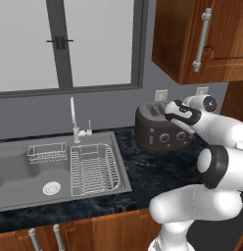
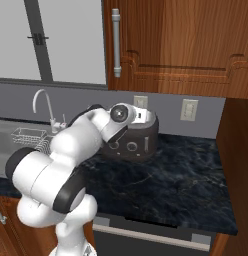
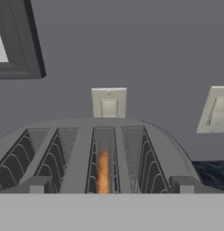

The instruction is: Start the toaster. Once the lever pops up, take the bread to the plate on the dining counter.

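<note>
The hand (image 3: 109, 187) is hovering just above the front edge of the toaster (image 3: 93, 149) with its jaws spread wide, gripping nothing. The bread (image 3: 103, 171) is sitting upright in the third slot from the left — directly ahead of and below the hand, its long axis running away from the camera. The toaster is standing on the dark worktop (image 2: 171, 185) right of the sink (image 1: 25, 171) — its lever probably lies lower on the front.
</note>
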